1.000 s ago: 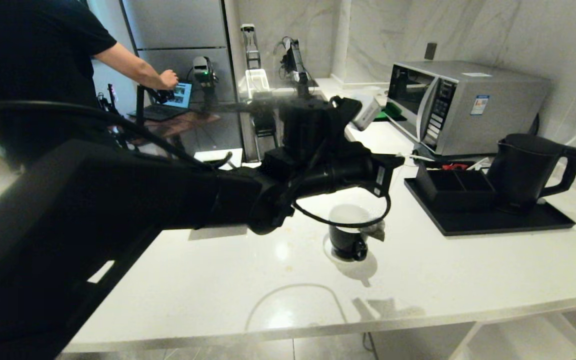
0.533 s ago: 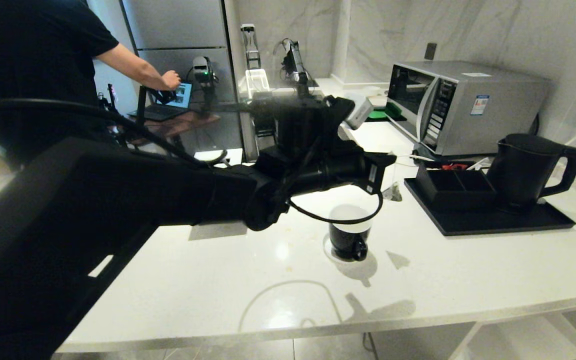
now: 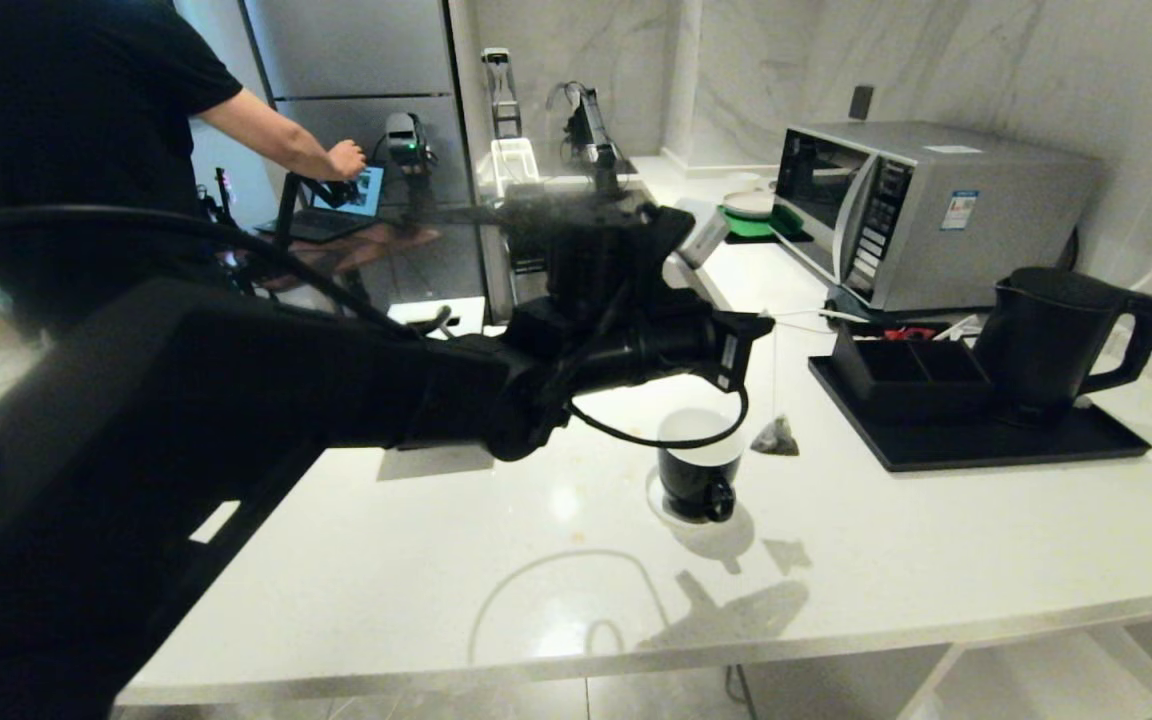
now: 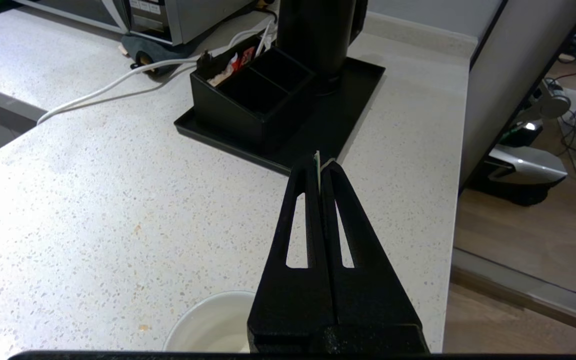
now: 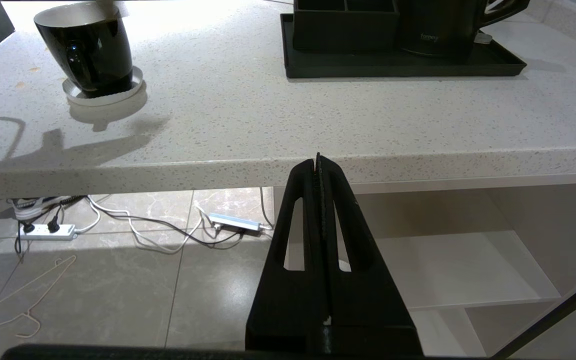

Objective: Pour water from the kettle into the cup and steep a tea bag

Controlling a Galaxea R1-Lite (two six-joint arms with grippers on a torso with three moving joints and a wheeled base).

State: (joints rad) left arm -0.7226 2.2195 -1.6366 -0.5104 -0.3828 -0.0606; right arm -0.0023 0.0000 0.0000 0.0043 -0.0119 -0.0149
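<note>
My left gripper (image 3: pixel 768 320) hovers above the white counter, just right of the black cup (image 3: pixel 698 470). It is shut on the tag end of a thin pale string (image 4: pixel 318 159). The dark pyramid tea bag (image 3: pixel 774 437) dangles from that string, beside the cup's right rim and outside it. The cup stands on its white saucer (image 5: pixel 75 95); part of its white inside (image 4: pixel 208 325) shows under the left gripper. The black kettle (image 3: pixel 1056 340) stands upright on a black tray (image 3: pixel 986 445) at the right. My right gripper (image 5: pixel 319 162) is shut and empty, parked out past the counter's front edge.
A black compartment box (image 3: pixel 901 375) shares the tray with the kettle, and a silver microwave (image 3: pixel 926 210) stands behind it. A white cable (image 4: pixel 118 82) runs across the counter. A person (image 3: pixel 56 120) stands at the back left, one hand at a laptop (image 3: pixel 336 205).
The left gripper has drifted a little to the left. The tea bag swung up and out to the right of the cup, then dropped back to hang beside its rim.
</note>
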